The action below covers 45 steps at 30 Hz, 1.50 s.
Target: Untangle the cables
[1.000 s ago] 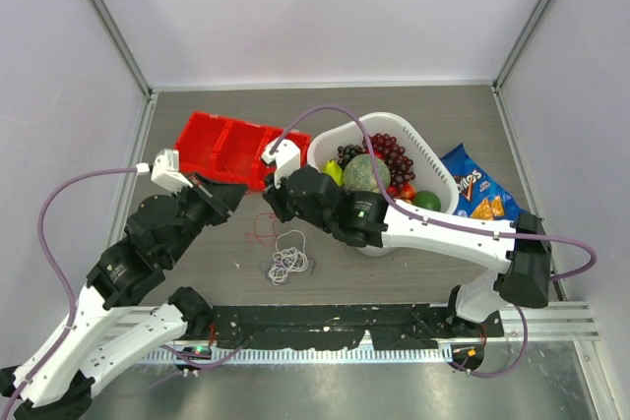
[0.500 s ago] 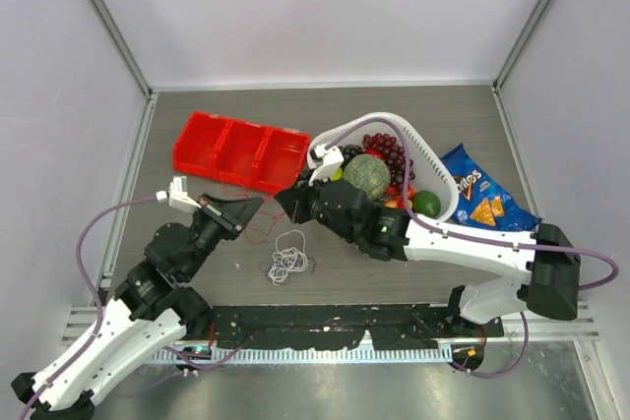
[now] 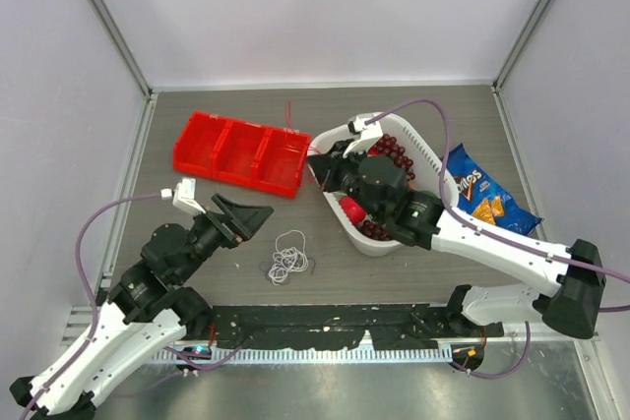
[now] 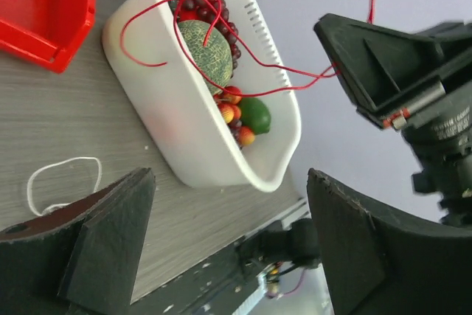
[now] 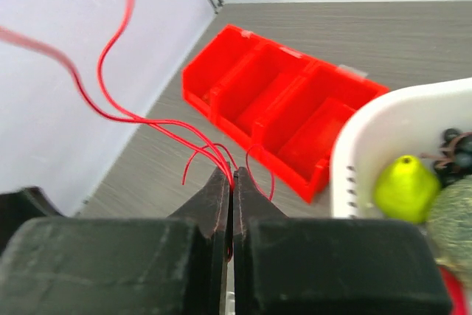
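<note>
A thin red cable is pinched in my shut right gripper, which hangs above the near-left rim of the white basket. Its loops trail up into the air and swing out over the red bin's right end. The white cable lies in a small loopy coil on the table, part of it showing in the left wrist view. My left gripper stands wide open to the left of that coil, nothing between its fingers.
A red divided bin sits at the back left. The white basket holds a melon, grapes, a green pear and other fruit. A blue chip bag lies to its right. Grey walls enclose the table.
My left gripper has opened and let go of the red cable. My right gripper, shut on that cable, has carried it up and to the right, off the table and over the basket.
</note>
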Each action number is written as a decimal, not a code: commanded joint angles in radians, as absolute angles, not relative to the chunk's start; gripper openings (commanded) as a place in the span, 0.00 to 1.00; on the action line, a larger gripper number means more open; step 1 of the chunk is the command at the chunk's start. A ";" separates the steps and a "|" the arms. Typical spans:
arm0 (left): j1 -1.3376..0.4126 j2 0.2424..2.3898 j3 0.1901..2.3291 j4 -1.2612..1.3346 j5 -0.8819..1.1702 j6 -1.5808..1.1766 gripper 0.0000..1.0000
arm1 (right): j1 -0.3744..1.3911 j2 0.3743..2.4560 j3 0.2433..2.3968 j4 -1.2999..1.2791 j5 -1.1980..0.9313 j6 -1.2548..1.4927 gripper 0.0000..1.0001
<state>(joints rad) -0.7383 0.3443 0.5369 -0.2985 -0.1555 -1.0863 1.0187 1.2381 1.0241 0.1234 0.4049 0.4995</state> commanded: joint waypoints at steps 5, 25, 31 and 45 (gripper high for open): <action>-0.736 0.310 0.816 -0.456 -0.014 -0.694 0.89 | 0.997 1.193 1.130 -0.197 0.177 0.085 0.01; -0.735 0.821 1.028 -0.331 0.474 -0.486 0.92 | 0.997 1.066 1.088 -0.249 -0.300 -0.051 0.01; -0.733 0.770 0.940 -0.284 0.550 -0.511 0.94 | 0.997 1.051 1.078 -0.229 -0.389 -0.060 0.01; -0.733 0.749 0.661 0.298 0.798 -0.811 0.98 | 0.996 1.016 0.993 0.098 -0.647 0.116 0.01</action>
